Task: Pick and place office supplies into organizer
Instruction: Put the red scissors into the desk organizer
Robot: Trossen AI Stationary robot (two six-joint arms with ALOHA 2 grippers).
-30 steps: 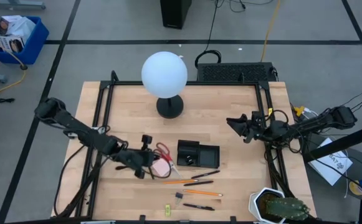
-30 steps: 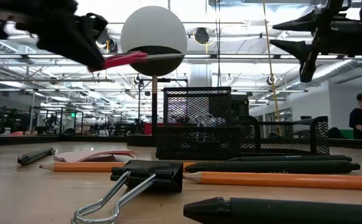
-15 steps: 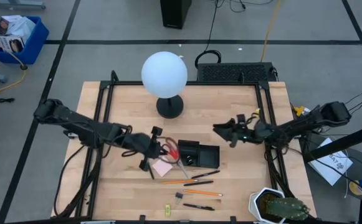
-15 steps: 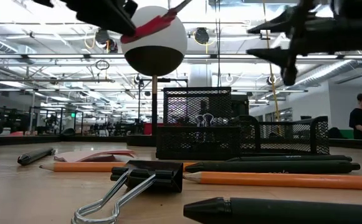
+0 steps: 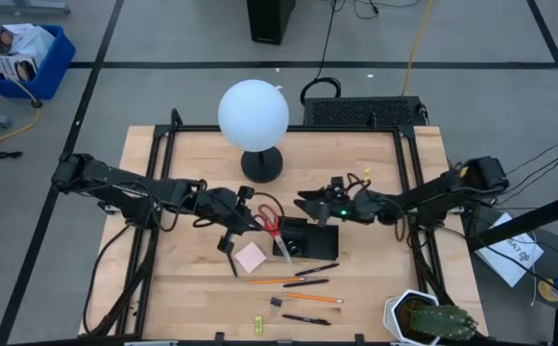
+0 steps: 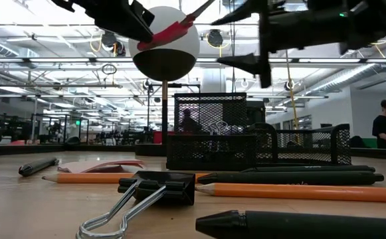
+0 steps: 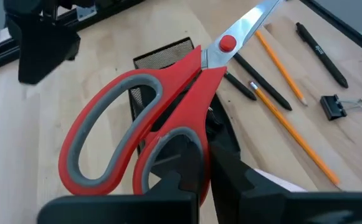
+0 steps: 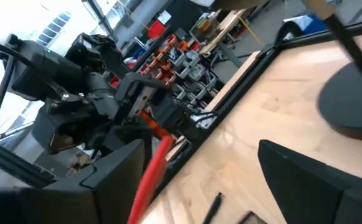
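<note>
The organizer (image 5: 306, 237) sits just beyond the left gripper's fingertips, directly under the scissors' blades, and below the right gripper. It is a black mesh tray of two compartments; in the low view wire clips (image 6: 214, 127) show through the mesh of the taller part, and what else it holds cannot be made out.

The left gripper (image 5: 251, 217) is clamped narrow on the red-handled scissors (image 5: 273, 228), gripping them by the handle loops, with the blades pointing away from it over the organizer's near edge. The right gripper (image 5: 309, 203) hangs above the organizer with its fingers spread wide, holding nothing.

Since half a second ago the left gripper has carried the scissors closer to the tray, and the right gripper has reached inward to meet it. The pink sticky-note pad (image 5: 251, 257) lies just beside the left gripper; pencils (image 5: 298, 297) and pens (image 5: 315, 270) lie past it.
</note>
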